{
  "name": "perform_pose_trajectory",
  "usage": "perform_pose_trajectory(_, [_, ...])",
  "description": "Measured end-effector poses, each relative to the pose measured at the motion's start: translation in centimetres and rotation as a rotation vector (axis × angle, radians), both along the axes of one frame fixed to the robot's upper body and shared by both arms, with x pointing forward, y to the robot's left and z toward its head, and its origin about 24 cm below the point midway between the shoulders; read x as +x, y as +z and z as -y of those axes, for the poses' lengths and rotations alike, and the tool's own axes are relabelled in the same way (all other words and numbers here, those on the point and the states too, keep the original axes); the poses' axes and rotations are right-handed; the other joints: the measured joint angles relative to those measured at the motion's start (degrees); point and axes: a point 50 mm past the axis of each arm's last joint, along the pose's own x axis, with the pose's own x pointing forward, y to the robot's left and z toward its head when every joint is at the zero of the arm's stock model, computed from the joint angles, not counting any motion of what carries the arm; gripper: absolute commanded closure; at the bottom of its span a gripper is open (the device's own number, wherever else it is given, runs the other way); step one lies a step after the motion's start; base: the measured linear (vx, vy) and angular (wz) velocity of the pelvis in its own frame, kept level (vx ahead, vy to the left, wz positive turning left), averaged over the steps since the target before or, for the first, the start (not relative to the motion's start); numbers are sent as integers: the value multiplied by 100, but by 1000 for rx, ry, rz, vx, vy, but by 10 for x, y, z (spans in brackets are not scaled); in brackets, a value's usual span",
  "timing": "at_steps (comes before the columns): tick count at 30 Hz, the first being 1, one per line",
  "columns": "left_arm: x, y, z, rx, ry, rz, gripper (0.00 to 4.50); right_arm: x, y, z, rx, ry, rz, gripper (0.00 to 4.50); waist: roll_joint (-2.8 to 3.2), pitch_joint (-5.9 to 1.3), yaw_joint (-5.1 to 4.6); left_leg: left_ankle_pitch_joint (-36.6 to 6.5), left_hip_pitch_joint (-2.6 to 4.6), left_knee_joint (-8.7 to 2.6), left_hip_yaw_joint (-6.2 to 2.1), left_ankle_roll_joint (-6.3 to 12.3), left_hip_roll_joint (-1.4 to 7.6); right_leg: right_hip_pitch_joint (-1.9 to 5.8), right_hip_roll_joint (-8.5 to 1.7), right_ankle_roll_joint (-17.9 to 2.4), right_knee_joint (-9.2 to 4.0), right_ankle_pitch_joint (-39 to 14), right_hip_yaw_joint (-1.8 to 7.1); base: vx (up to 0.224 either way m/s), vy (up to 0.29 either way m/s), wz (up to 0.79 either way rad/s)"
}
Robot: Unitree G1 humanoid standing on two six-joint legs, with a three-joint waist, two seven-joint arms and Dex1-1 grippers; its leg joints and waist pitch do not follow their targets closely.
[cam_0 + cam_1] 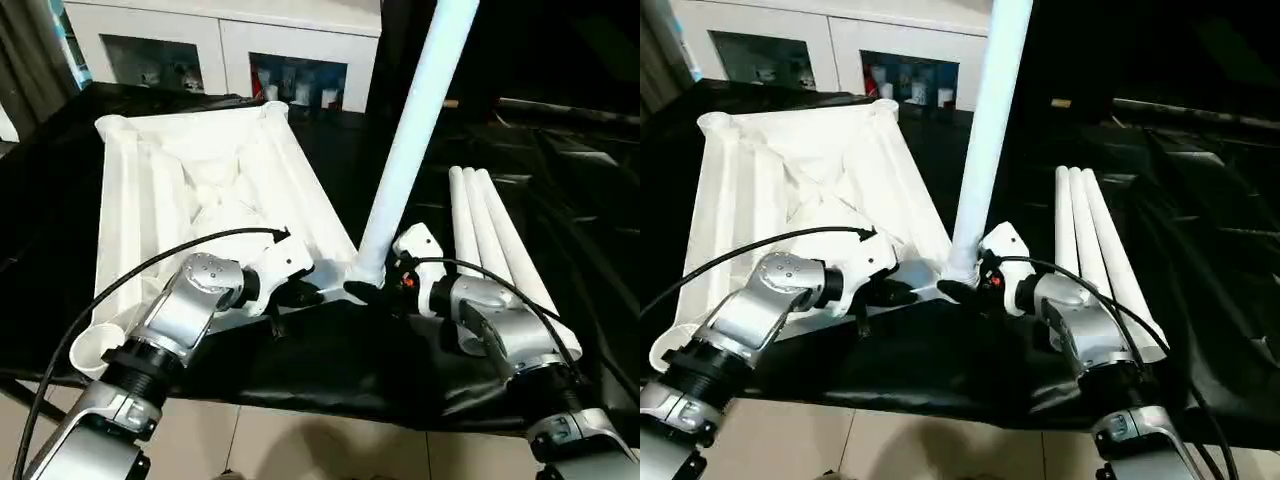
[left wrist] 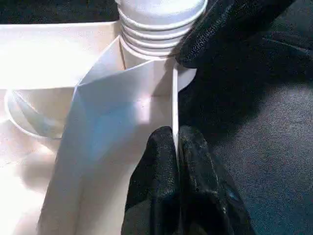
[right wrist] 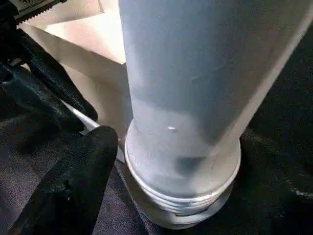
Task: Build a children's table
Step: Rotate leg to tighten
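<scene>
At frame centre, a white leg (image 1: 415,130) stands in the upturned tabletop (image 1: 200,190) near corner socket; left claw (image 2: 177,147) pinches the tabletop's rim, right claw (image 1: 375,292) grips the leg's base.

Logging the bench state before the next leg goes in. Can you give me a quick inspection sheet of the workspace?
Surface: black sheet covers the bench.
Job's things: tabletop lies underside up; one leg stands in its near corner socket; three spare legs lie alongside.
Clutter: nothing seen.
Grippers: left gripper pinches the tabletop's edge; right gripper sits at the leg's base.
Cables: black cable loops over the left forearm.
Surroundings: white cabinet behind.
</scene>
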Motion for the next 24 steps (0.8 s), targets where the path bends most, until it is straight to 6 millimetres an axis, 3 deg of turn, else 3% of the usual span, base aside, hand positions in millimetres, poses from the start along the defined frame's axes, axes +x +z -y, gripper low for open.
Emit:
perform_pose_trajectory(7, [-2, 0, -2, 2, -4, -4, 450, 0, 0, 0, -1, 3, 0, 169, -1, 0, -3, 0, 0, 2, 0, 0, 0, 0, 0, -1, 1, 0, 0, 0, 0, 0])
perform_pose_trajectory(16, [-1, -2, 1, -14, 14, -15, 450, 0, -3, -3, 29, -53, -10, 176, -4, -3, -18, 1, 6, 6, 0, -1, 0, 6, 0, -7, 5, 4, 1, 0, 0, 0])
perform_pose_trajectory(24, [25, -9, 50, -48, 270, 18, 450, 27, -13, -19, 96, -586, -43, 177, -15, -11, -44, 3, 32, 26, -1, -3, -2, 37, -2, 6, -12, 0, 3, 0, 0, 0])
